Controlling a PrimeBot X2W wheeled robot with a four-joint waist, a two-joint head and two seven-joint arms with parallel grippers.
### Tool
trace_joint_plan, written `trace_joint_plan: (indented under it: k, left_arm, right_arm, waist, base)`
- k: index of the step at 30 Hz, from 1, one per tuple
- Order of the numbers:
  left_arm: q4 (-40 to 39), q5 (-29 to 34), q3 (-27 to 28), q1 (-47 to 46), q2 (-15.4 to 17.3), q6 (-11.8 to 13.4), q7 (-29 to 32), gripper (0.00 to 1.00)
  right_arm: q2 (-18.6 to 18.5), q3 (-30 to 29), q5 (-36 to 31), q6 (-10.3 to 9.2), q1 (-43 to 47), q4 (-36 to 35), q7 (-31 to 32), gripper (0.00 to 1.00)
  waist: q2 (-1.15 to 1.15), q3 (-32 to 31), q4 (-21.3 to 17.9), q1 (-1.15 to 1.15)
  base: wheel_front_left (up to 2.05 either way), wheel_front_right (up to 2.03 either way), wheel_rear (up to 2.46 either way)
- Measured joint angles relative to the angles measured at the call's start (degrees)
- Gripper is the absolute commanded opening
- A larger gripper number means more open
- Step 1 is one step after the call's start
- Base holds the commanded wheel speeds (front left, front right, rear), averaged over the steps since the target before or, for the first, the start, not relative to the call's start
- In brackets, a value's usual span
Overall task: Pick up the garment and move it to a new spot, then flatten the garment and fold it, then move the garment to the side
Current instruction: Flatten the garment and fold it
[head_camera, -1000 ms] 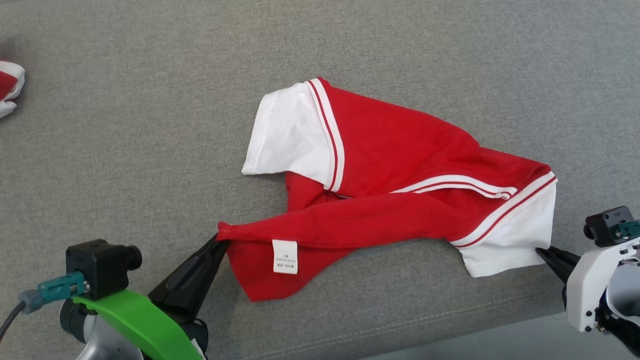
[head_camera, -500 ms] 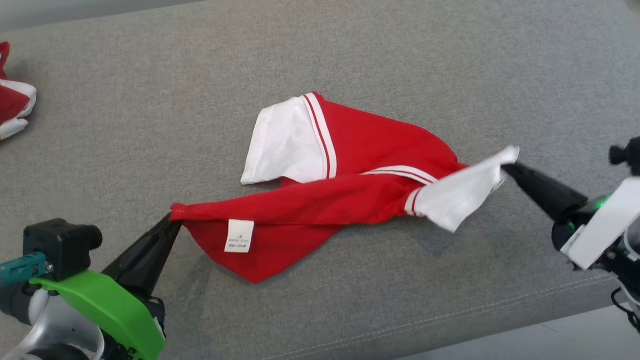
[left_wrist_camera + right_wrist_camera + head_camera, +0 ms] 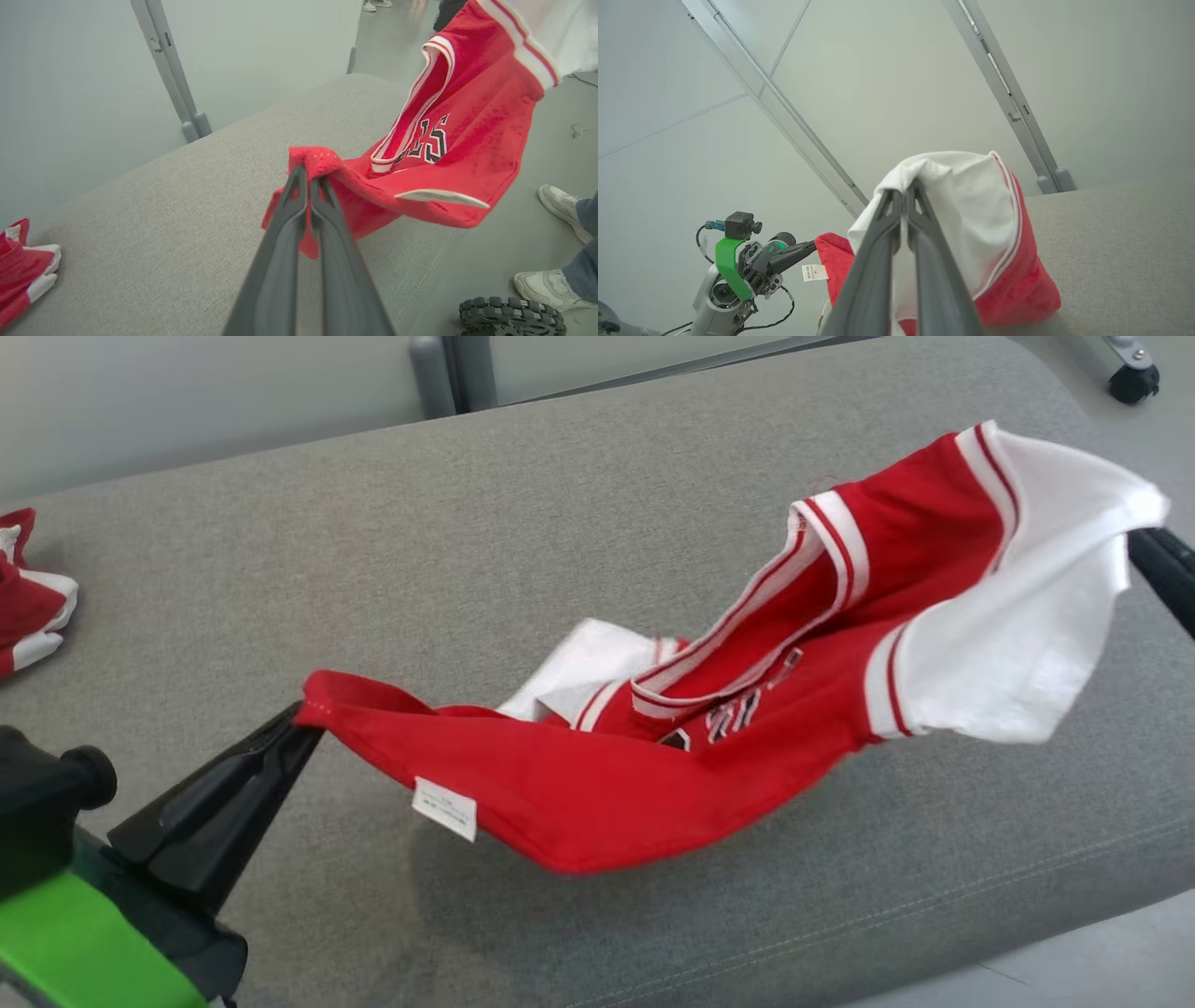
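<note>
Head view: the garment point(image 3: 653, 784), a red jersey w/ white sleeves, is held stretched above the bench point(image 3: 373, 523), over its middle and right part, nearer the front edge. A red hem corner is pinched by the L gripper point(image 3: 297, 721) twd the front left, jaws closed on the cloth. A white sleeve is pinched by the R gripper point(image 3: 1137, 541) at the right end, held higher, jaws closed on the sleeve edge. The garment sags in between; whether it touches the bench can't be told. A white label point(image 3: 445, 809) hangs at the lower hem. A second red-and-white cloth point(image 3: 33, 602) is seen at the bench's left edge.

L wrist view: the L gripper point(image 3: 308, 170) is shut on a bunched red corner. The garment point(image 3: 458, 154) rises to the upper right, w/ black-and-white letters shown below the neck trim. A person's pale shoes point(image 3: 556, 200) and a knobbly black wheel point(image 3: 511, 317) are seen on the floor beyond the bench.

R wrist view: the R gripper point(image 3: 906, 186) is clamped on a fold of white sleeve, w/ the red body point(image 3: 1017, 280) hung below it. The L gripper point(image 3: 810, 246) is seen lower left, its tip at the red corner, w/ the label point(image 3: 813, 273) just beside.
</note>
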Motion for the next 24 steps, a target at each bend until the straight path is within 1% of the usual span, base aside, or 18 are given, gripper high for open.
trace_joint_plan:
  k: [3,6,7,9,11,14,16,17,18,19,20,21,23,24]
  left_arm:
    - [-5.45,-3.31,0.57,-1.03,1.33,-0.11,2.46,0.0]
    - [-11.61,-7.43,2.42,-2.81,1.57,0.01,4.57,0.0]
    - [-12.5,-8.15,3.34,-3.83,1.9,0.07,5.39,0.0]
    - [-11.18,-9.89,5.63,-5.87,2.98,0.66,7.15,0.0]
    - [-9.04,-12.61,6.79,-7.82,3.14,1.26,8.8,0.0]
    - [-5.83,-15.89,6.95,-10.73,3.54,1.49,11.36,0.0]
    - [-0.62,-17.52,6.3,-13.16,3.81,1.54,12.78,0.0]
    - [4.98,-18.39,4.37,-16.2,3.79,1.57,13.92,0.0]
    - [7.82,-18.39,3.57,-18.29,3.61,1.57,13.9,0.0]
    - [10.57,-18.33,2.88,-21.07,3.52,1.57,13.86,0.0]
    - [12.95,-17.8,2.14,-24.46,3.2,1.56,13.57,0.0]
    - [15.24,-16.8,1.3,-28.18,2.72,1.55,13.16,0.0]
    - [19.18,-13.16,-0.62,-35.95,1.65,1.19,11.55,0.0]
    - [20.73,-10.92,-1.69,-39.9,1.13,0.52,10.56,0.0]
  right_arm:
    - [-1.38,-3.83,2.03,0.0,1.3,-6.09,-0.31,0.0]
    - [-1.99,-7.25,5.64,-0.21,2.88,-11.98,-0.3,0.0]
    - [-2.29,-8.11,7.11,-0.74,3.52,-13.4,-0.2,0.0]
    - [-2.64,-8.62,9.92,-2.07,4.38,-15.01,0.83,0.0]
    - [-2.87,-7.99,12.49,-3.79,4.89,-14.46,2.2,0.0]
    - [-2.7,-4.81,15.19,-6.83,4.97,-9.29,3.43,0.0]
    - [-1.42,-2.29,15.25,-9.25,3.87,-4.5,3.47,0.0]
    - [0.75,0.08,15.24,-11.62,0.12,-0.47,2.9,0.0]
    - [2.55,0.97,15.28,-13.49,-2.88,1.3,1.77,0.0]
    - [4.14,1.99,15.25,-15.06,-6.33,2.93,0.97,0.0]
    - [5.46,2.61,14.73,-16.05,-10.12,4.81,-0.26,0.0]
    - [6.78,2.82,14.02,-16.64,-14.32,6.91,-1.89,0.0]
    - [9.09,2.86,11.26,-16.72,-23.74,11.12,-5.81,0.0]
    - [10.06,2.63,9.22,-16.62,-28.48,12.82,-7.89,0.0]
  waist:
    - [0.0,-0.57,-1.0,0.0]
    - [0.0,-0.63,-1.96,0.0]
    - [0.0,-0.44,-2.16,0.0]
    - [0.0,0.22,-2.47,0.0]
    - [0.0,1.17,-2.69,0.0]
    - [0.0,3.07,-2.8,0.0]
    - [0.0,4.47,-2.75,0.0]
    - [0.0,5.94,-2.57,0.0]
    - [0.0,6.67,-2.42,0.0]
    - [0.0,7.42,-2.21,0.0]
    - [0.0,8.15,-1.97,0.0]
    - [0.0,8.87,-1.67,0.0]
    - [0.0,10.31,-0.9,0.0]
    - [0.0,10.99,-0.44,0.0]
  base:
    - [0.0,0.0,0.0]
    - [0.0,0.0,0.0]
    - [0.0,0.0,0.0]
    - [0.0,0.0,0.0]
    - [0.0,0.0,0.0]
    - [0.0,0.0,0.0]
    - [0.0,0.0,0.0]
    - [0.0,0.0,0.0]
    - [0.0,0.0,0.0]
    - [0.0,0.0,0.0]
    - [0.0,0.0,0.0]
    - [0.0,0.0,0.0]
    - [0.0,0.0,0.0]
    - [0.0,0.0,0.0]
